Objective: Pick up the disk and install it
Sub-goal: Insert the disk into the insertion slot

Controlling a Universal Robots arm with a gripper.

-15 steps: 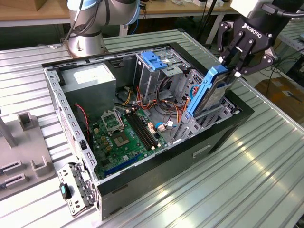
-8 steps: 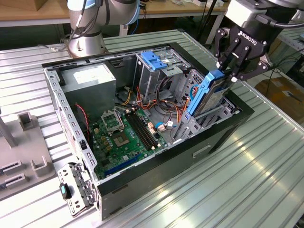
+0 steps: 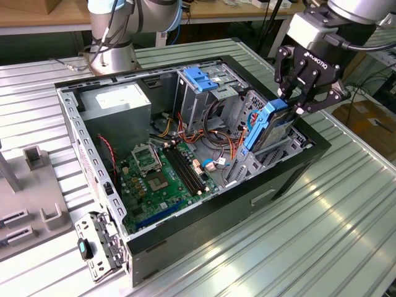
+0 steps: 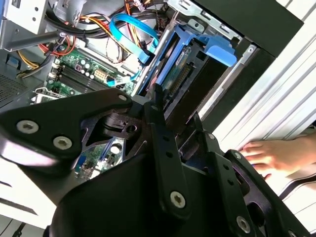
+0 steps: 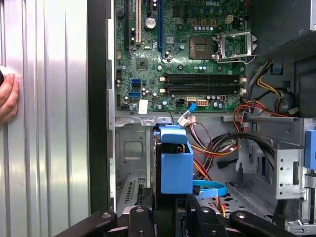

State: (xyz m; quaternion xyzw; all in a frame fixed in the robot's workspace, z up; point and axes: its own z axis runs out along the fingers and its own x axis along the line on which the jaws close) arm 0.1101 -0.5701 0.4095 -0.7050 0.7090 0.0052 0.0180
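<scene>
Silver-metal, flat and rectangular, with blue plastic rails along its edges, the disk [image 3: 267, 129] stands tilted at the right of the exterior view. Its upper end is clamped between the fingers of my black hand [image 3: 297, 105]. Its lower end is down among the grey metal walls of the drive bay [image 3: 247, 162], inside the open black computer case [image 3: 291, 173]. I judge it started into the bay but not seated. To do this step well, I would take the tilt out first, so that both rails meet the bay's guides squarely. Then I would press along the line of the bay rather than straight down, slowly, and back off if it binds. In the first wrist view a thin blue data cable [image 5: 210, 188] and a bundle of orange and red wires [image 5: 212, 148] lie just beside the disk's path. Either could be pinched under it, so I would watch that side closely. The green motherboard [image 3: 158, 176] lies well apart at the centre of the exterior view and should be safe. In the second wrist view a person's bare fingers [image 4: 269, 155] rest on the ribbed metal worktop [image 3: 309, 247], near the case's outer wall. For that reason I would hold every correction small and inside the case.
</scene>
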